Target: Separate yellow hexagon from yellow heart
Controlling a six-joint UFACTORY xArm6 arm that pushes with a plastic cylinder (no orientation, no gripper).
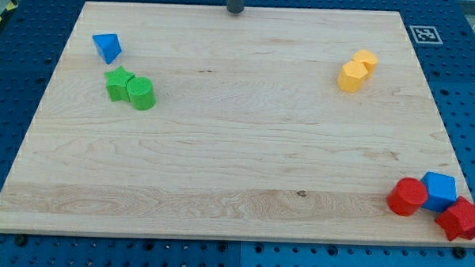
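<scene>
Two yellow blocks touch each other at the view's upper right on the wooden board. The upper, smaller one looks like the yellow heart. The lower one looks like the yellow hexagon, just below and to the left of the heart. My tip is at the view's top centre, at the board's far edge. It is well to the left of both yellow blocks and touches no block.
A blue triangular block, a green star and a green cylinder sit at the upper left. A red cylinder, a blue cube and another red block cluster at the lower right corner.
</scene>
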